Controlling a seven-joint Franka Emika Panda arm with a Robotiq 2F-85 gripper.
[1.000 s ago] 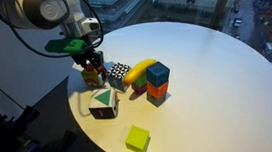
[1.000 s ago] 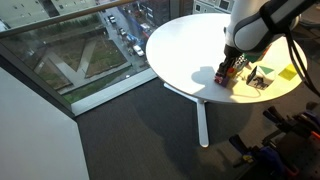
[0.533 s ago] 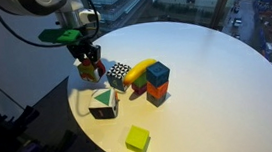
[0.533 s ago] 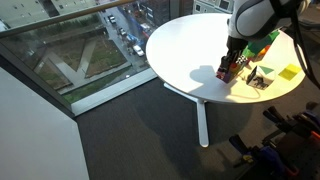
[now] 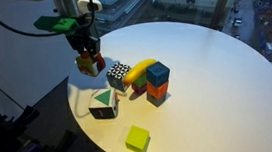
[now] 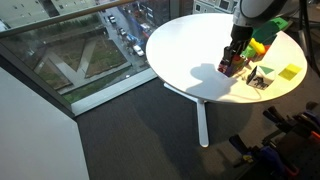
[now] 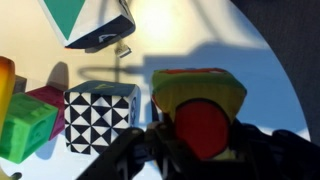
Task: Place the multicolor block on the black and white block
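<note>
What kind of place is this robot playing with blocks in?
Probably a room high up in a tall building, maybe an office or a lab. A round white table stands right beside big glass windows, and a street with tiny cars lies far below.

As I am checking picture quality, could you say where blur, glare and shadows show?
Wrist view: the multicolor block is blurred up close, the checkered block sharper, glare brightens the table, dark shadows cross it. In an exterior view the table looks washed out.
</note>
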